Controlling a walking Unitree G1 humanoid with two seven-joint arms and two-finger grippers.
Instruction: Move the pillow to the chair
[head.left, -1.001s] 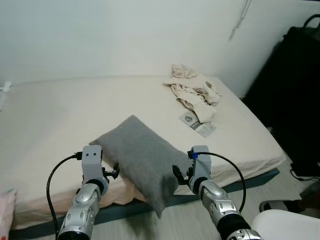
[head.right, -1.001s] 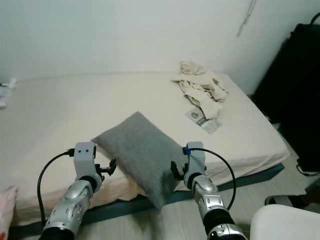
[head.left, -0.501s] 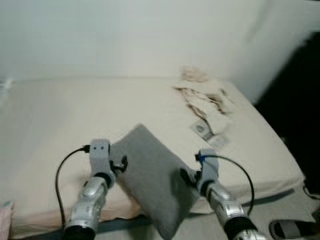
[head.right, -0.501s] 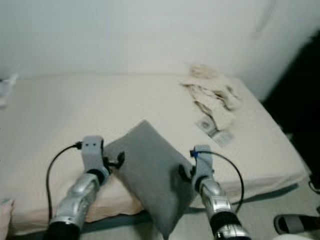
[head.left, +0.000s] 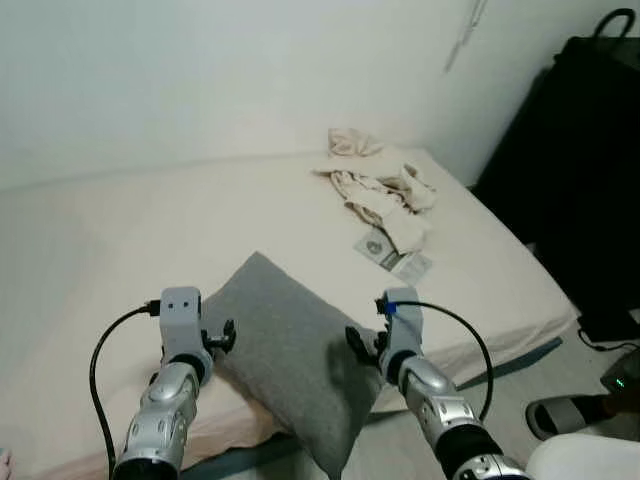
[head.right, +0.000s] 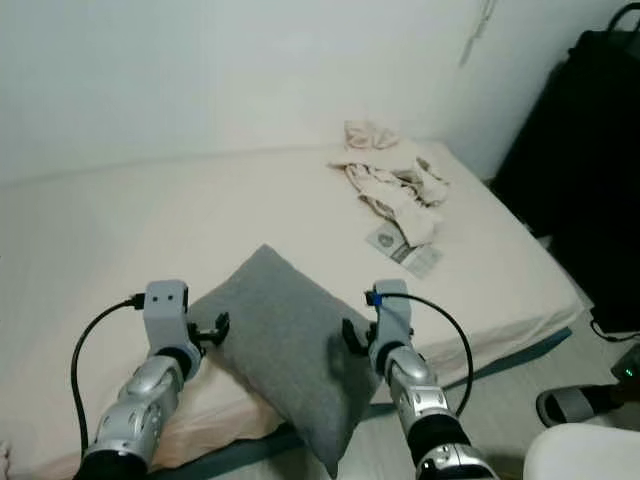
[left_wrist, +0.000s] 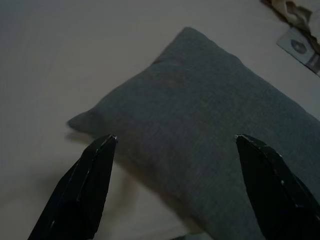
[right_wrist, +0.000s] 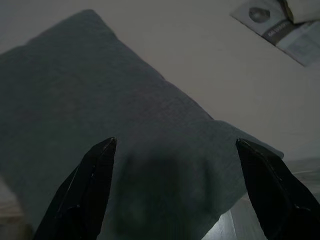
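Observation:
A grey pillow (head.left: 290, 355) lies near the front edge of the bed (head.left: 120, 250), one corner hanging over the edge. My left gripper (head.left: 224, 336) is at the pillow's left end and my right gripper (head.left: 356, 344) at its right end, both close to the fabric. In the left wrist view the left gripper (left_wrist: 175, 137) stands open with the pillow (left_wrist: 210, 115) just beyond its fingers. The right gripper (right_wrist: 175, 142) is open too, over the pillow (right_wrist: 100, 130). A white rounded seat edge (head.left: 585, 462) shows at the bottom right.
Crumpled beige clothes (head.left: 380, 185) and a printed packet (head.left: 395, 255) lie on the bed's far right. A tall black object (head.left: 580, 170) stands to the right of the bed. A slipper (head.left: 560, 412) lies on the floor near the bed's corner.
The head view swayed and blurred half a second ago, then settled. Both grippers stay open at the pillow's two ends; the pillow has shifted toward me.

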